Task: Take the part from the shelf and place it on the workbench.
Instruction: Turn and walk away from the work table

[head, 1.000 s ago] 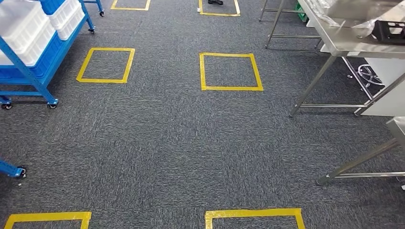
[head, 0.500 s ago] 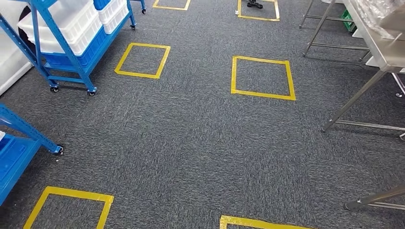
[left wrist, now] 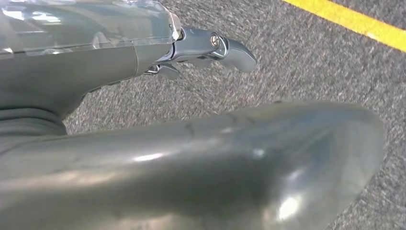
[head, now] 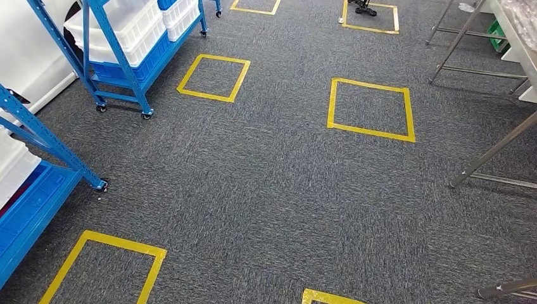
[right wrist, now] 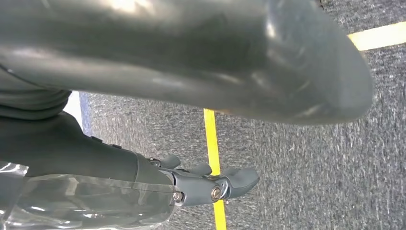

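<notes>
- You see grey carpet (head: 266,202) marked with yellow tape squares (head: 370,109).
- Two blue shelves stand at your left, the far shelf (head: 120,54) carrying white bins (head: 126,25); which bin holds the part you cannot tell.
- The workbench (head: 506,19) edges in at your right.
- Your left hand (left wrist: 210,48) hangs over the carpet, fingers straight, holding nothing.
- Your right hand (right wrist: 210,184) hangs likewise, empty, above a tape line.

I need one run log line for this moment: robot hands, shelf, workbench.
left robot hand: empty | right robot hand: empty | blue shelf: ahead left, white bins | workbench: right edge | part: not picked yet
</notes>
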You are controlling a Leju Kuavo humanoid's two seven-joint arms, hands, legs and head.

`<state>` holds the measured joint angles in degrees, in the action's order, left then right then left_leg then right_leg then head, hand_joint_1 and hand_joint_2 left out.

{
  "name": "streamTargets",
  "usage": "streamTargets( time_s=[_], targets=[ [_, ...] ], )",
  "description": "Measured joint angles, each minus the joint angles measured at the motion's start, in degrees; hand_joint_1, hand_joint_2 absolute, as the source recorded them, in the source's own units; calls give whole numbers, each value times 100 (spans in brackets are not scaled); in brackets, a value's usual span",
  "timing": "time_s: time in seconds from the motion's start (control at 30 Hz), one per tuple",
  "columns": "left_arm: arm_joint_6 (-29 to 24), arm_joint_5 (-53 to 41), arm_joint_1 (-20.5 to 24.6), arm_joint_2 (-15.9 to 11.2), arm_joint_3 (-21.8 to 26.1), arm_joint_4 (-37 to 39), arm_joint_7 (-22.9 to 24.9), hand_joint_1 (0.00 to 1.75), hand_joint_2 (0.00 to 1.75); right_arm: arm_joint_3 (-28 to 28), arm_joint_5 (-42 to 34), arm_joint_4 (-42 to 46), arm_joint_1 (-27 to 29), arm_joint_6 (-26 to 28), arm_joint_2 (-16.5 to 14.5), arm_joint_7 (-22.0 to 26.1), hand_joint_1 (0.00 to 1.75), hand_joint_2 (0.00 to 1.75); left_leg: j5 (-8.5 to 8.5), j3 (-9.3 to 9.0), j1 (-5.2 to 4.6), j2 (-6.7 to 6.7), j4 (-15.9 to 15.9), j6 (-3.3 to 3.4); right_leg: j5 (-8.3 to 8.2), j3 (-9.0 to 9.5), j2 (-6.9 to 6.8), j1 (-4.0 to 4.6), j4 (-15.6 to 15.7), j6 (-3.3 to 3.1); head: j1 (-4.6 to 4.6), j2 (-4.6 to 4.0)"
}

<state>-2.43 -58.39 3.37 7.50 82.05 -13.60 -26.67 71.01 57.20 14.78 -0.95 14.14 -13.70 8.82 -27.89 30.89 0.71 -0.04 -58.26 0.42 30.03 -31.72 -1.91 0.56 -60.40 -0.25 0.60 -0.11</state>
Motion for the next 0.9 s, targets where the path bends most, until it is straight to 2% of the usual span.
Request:
streamTargets(
  time_s=[0.03,0.1,0.13,0.17,0.2,0.23,0.27,0.33,0.37,0.4,0.47,0.53,0.6,0.67,0.7,0.73,0.77,0.8,0.83,0.9],
  targets=[
    [-1,-4,3,-6,0,0,0,0,0,0,27,0,1,-1,0,11,0,0,25,-4,10,-13,25,35,151,-91,55,-20,-211,33,-3,-1],
    [-2,-8,5,-19,0,0,1,0,0,0,87,-1,7,7,0,27,0,0,50,22,7,-56,31,61,540,-405,140,-66,-907,83,-7,0],
    [-3,-8,3,-26,0,0,3,0,0,0,112,-1,9,12,0,32,0,0,55,37,5,-91,27,59,666,-559,153,-86,-1239,100,-7,-1],
    [-5,-9,0,-33,0,0,5,0,0,0,132,-2,11,17,0,35,0,0,59,45,4,-136,23,54,685,-643,159,-106,-1419,113,-7,0],
    [-8,-10,-1,-40,0,0,7,0,0,0,150,-2,14,20,0,37,0,0,63,46,5,-192,20,46,588,-623,168,-127,-1384,122,-7,0],
    [-10,-13,0,-45,0,0,9,0,0,0,162,-2,15,23,0,38,0,0,65,41,7,-256,17,37,391,-490,195,-151,-1114,126,-7,0],
    [-12,-17,2,-49,0,0,10,0,0,0,171,-2,20,24,0,40,0,0,67,37,11,-323,15,20,174,-295,288,-180,-707,130,-7,-1],
    [-14,-25,19,-57,0,-1,13,0,0,-1,199,-3,26,11,0,50,0,0,79,56,10,-450,7,-49,-66,10,527,-203,-40,124,-6,-1],
    [-14,-31,24,-62,0,-2,15,0,0,-2,229,-4,27,-7,0,64,0,0,93,76,16,-504,11,-93,-85,64,599,-196,100,111,-6,-1],
    [-15,-39,25,-66,0,-2,16,0,0,-4,276,-5,23,-28,1,82,0,0,114,94,24,-561,24,-140,-76,69,594,-175,126,87,-5,0],
    [-14,-69,2,-73,0,-2,21,0,0,-21,407,-7,11,-58,2,130,0,0,149,124,48,-656,60,-222,-110,73,478,-161,162,11,-4,-1],
    [-13,-92,-13,-80,0,-2,25,0,0,-39,500,-7,3,-59,2,157,0,0,150,141,55,-674,61,-259,-140,83,412,-174,207,-46,0,-1],
    [3,-131,3,-98,-17,-2,23,0,0,-93,658,-8,19,-10,14,234,0,0,-167,371,48,-383,-447,-250,-154,79,279,-143,228,-119,8,-1],
    [26,-188,22,-117,-56,-2,14,0,0,-171,865,-10,38,70,46,358,0,0,-610,767,39,-95,-1325,-250,-157,65,71,-78,235,-194,12,-2],
    [32,-207,23,-123,-76,-2,9,0,0,-200,929,-11,38,104,67,404,0,0,-679,863,39,-75,-1569,-250,-153,59,-9,-51,231,-206,12,-2],
    [38,-231,19,-136,-93,-2,6,0,0,-229,995,-11,33,141,92,450,0,0,-637,848,37,-58,-1597,-242,-149,56,-85,-28,224,-215,12,-1],
    [43,-252,15,-153,-110,-2,4,0,0,-260,1057,-11,25,181,117,492,0,0,-503,716,30,-32,-1393,-223,-144,56,-152,-10,215,-221,11,-1],
    [52,-271,14,-172,-124,-2,3,0,0,-291,1113,-11,14,219,142,532,0,0,-323,492,15,33,-1013,-192,-136,60,-217,4,204,-224,11,-1],
    [65,-292,23,-195,-135,-2,1,0,0,-321,1171,-11,3,259,166,577,0,0,-185,260,-18,159,-595,-145,-125,64,-279,21,187,-217,11,-1],
    [93,-328,50,-231,-163,-2,-4,0,0,-373,1272,-14,-17,332,212,669,0,0,-45,-7,-79,329,-64,-68,-107,71,-386,35,160,-181,6,-1]
  ],
)
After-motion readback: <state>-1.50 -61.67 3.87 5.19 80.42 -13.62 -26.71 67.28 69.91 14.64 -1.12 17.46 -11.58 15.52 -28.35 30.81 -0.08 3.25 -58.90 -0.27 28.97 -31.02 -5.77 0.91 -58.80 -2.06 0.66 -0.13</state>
